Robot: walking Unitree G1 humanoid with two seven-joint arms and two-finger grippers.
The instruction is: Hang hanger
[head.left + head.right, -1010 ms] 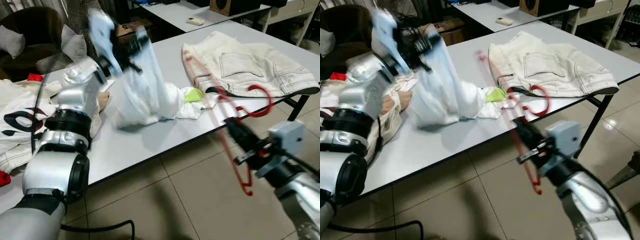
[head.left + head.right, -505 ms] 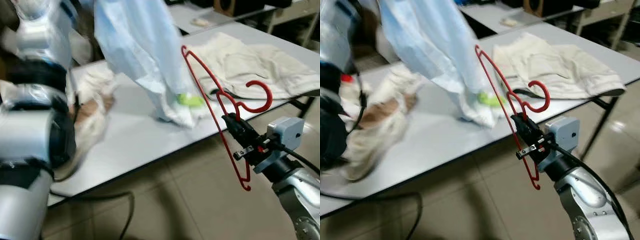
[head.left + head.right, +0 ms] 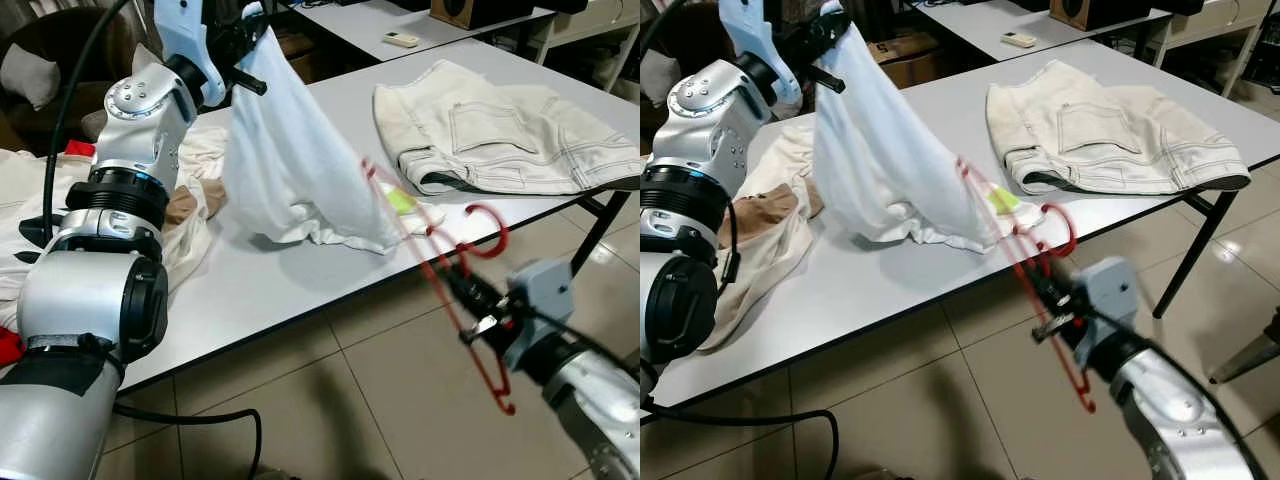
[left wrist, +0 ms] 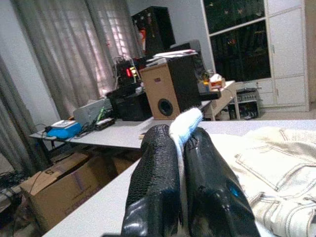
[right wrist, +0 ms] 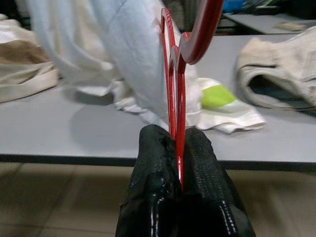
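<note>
A red plastic hanger (image 3: pixel 440 268), blurred by motion, stands tilted off the table's front edge with its hook (image 3: pixel 487 225) to the right. My right gripper (image 3: pixel 468 300) is shut on its shoulder by the hook, as the right wrist view shows with the hanger (image 5: pixel 173 74) pinched between the fingers (image 5: pixel 153 163). My left gripper (image 3: pixel 243 78) is raised over the table, shut on the top edge of a white garment (image 3: pixel 300 170). The garment hangs down and its hem rests on the table (image 3: pixel 270 290). The hanger's upper end lies close to that hem.
Cream shorts (image 3: pixel 510 130) lie on the table's right part. A yellow-green patch (image 3: pixel 402 200) shows beside the garment's hem. A pile of cream and tan clothes (image 3: pixel 190 210) lies left. A black cable (image 3: pixel 200 415) crosses the tiled floor, and a table leg (image 3: pixel 600 225) stands right.
The left arm swung the white garment up high and now holds it lower, hem on the table. The right gripper has moved the hanger down and toward the garment.
</note>
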